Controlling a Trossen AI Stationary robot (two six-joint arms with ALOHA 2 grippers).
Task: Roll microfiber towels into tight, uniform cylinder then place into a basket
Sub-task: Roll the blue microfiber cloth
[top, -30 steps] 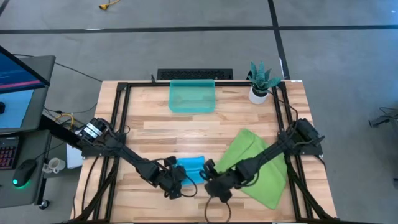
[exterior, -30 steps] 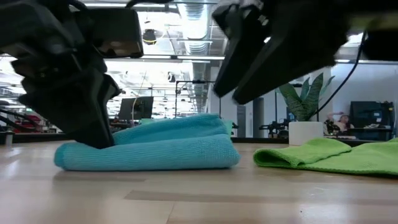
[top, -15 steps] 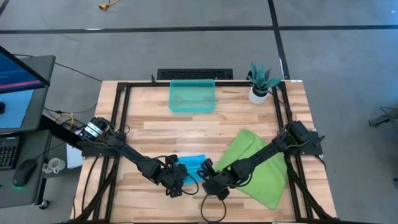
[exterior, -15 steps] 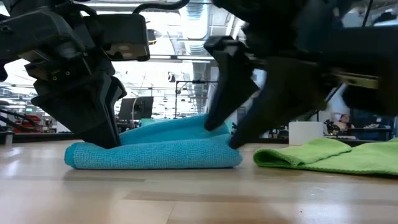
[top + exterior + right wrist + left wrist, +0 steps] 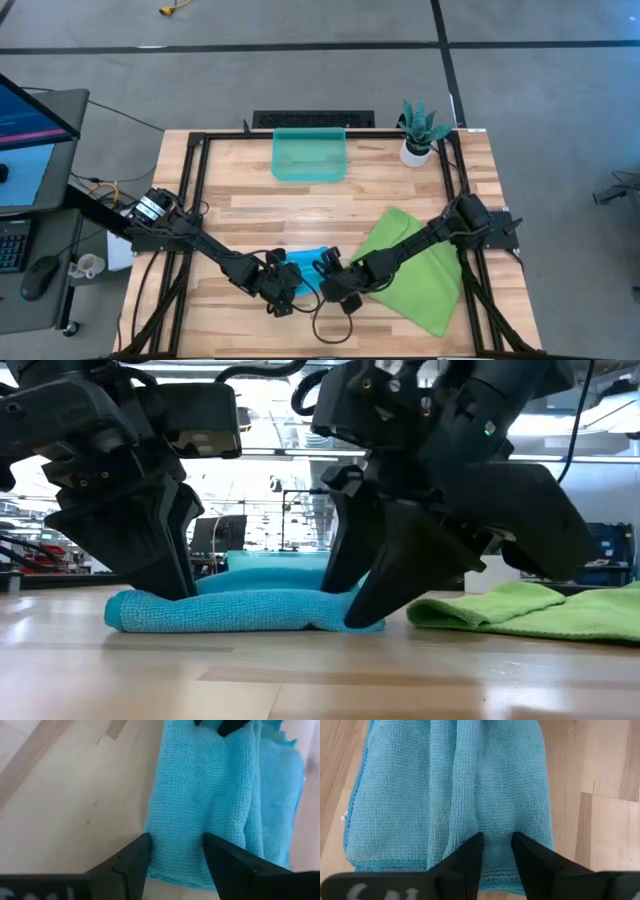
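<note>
a: figure, high view, read left to right. where does the blue towel [image 5: 305,270] lie relative to the 2 pincers?

b: lower centre of the frame, directly between them. the left gripper [image 5: 283,292] meets its left end, the right gripper [image 5: 332,285] its right end. in the low view the towel's long axis runs left to right across the frame, so each pincer stands at 1 end of that axis. neither arm is clearly nearer; both are at the cloth.

a: state of the pincers?

b: left wrist view: the left gripper's 2 fingers [image 5: 470,862] stand slightly apart, with a narrow strip of blue cloth showing between them at the towel's edge; whether that strip is pinched or released i cannot tell. right wrist view: the right gripper's fingers [image 5: 131,862] stand wide, straddling the towel's corner with cloth between them and nothing clenched.

a: arm poses?

b: the left arm runs from the table's [image 5: 300,205] left edge down toward lower centre, wrist pitched steeply onto the cloth. the right arm reaches from the right edge across the green towel [image 5: 420,265], which lies spread out at lower right, unrolled.

a: and the goal?

b: the basket [image 5: 310,155] sits at upper centre, well apart from both towels, nothing visible in it. the blue towel looks like a flattened fold of layers, not yet a tight cylinder, so rolling seems to be the step in hand.
</note>
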